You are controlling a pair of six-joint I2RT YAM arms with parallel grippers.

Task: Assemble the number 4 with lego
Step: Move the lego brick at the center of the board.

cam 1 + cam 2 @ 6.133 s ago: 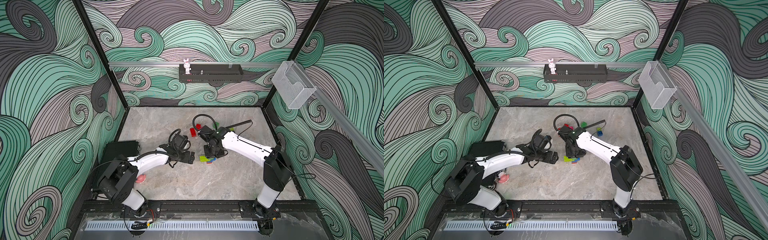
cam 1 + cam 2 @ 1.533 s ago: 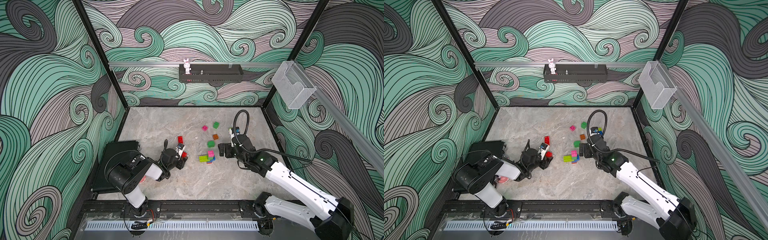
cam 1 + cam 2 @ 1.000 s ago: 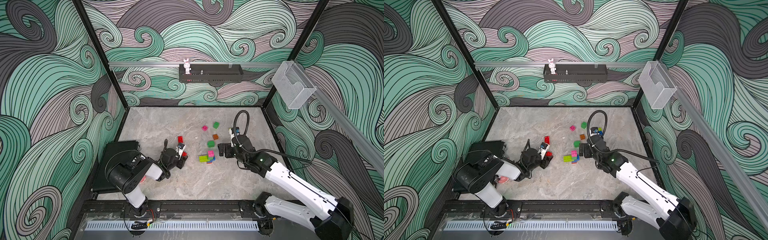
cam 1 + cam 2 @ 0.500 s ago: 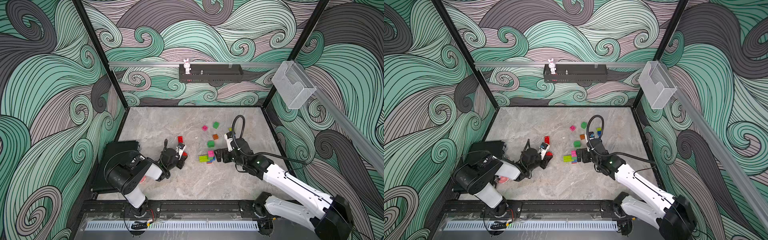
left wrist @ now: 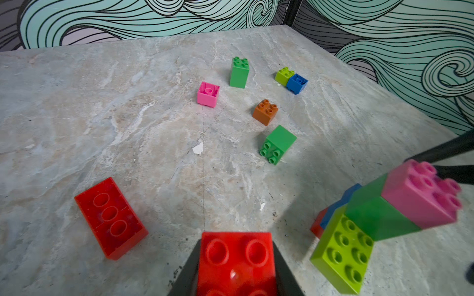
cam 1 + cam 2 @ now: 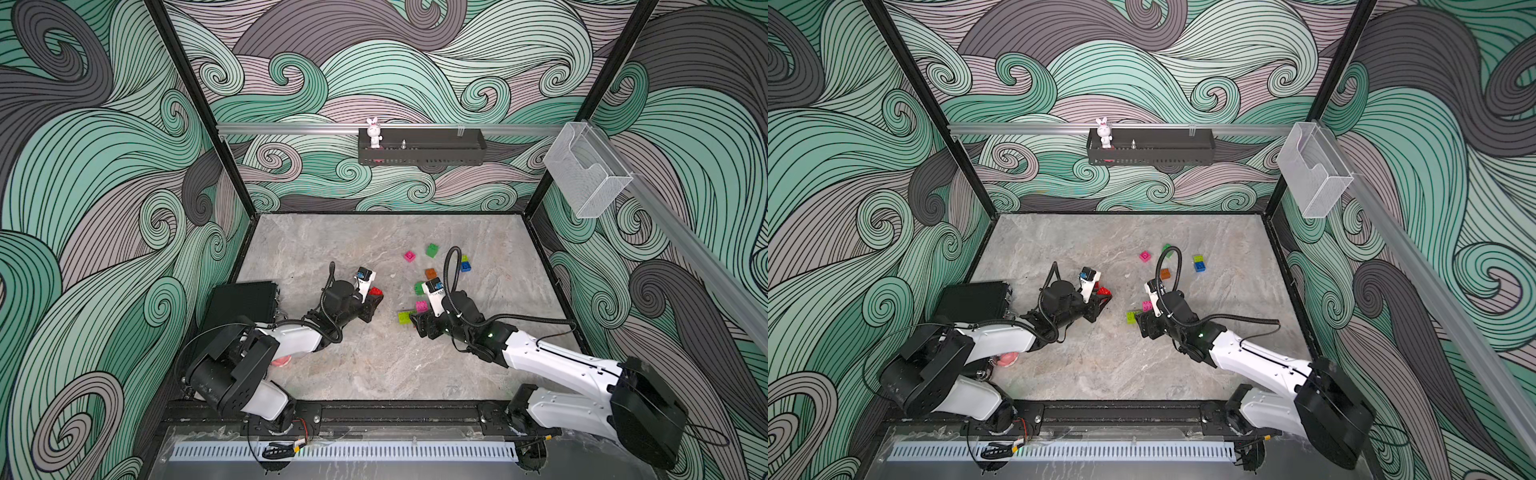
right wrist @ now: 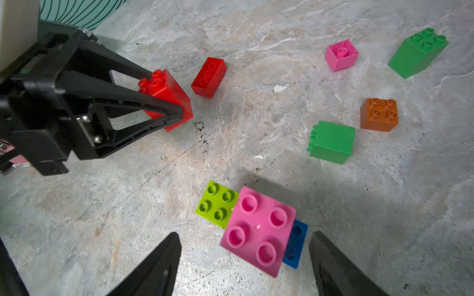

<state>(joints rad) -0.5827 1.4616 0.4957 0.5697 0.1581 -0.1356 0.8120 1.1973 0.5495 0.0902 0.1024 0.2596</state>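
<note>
My left gripper (image 6: 371,305) is shut on a red lego brick (image 5: 236,264), which the right wrist view also shows between its black fingers (image 7: 166,100). A second red brick (image 5: 110,217) lies studs down beside it. A joined cluster (image 5: 379,217) of lime, dark green, pink, blue and red bricks leans on the table. My right gripper (image 7: 245,238) hangs open over it, one finger on each side of the pink top brick (image 7: 259,230) and neither touching. Loose pink (image 6: 410,256), green (image 6: 432,250), orange (image 6: 431,273) and green (image 6: 419,287) bricks lie behind.
A lime and blue pair (image 6: 465,264) sits at the back right of the bricks. A black box (image 6: 241,303) stands at the table's left edge. A small pink object (image 6: 279,362) lies under the left arm. The back wall carries a shelf with a white rabbit (image 6: 374,132).
My right gripper has opened and stands over the brick cluster. The left arm has closed on the red brick and lifted it.
</note>
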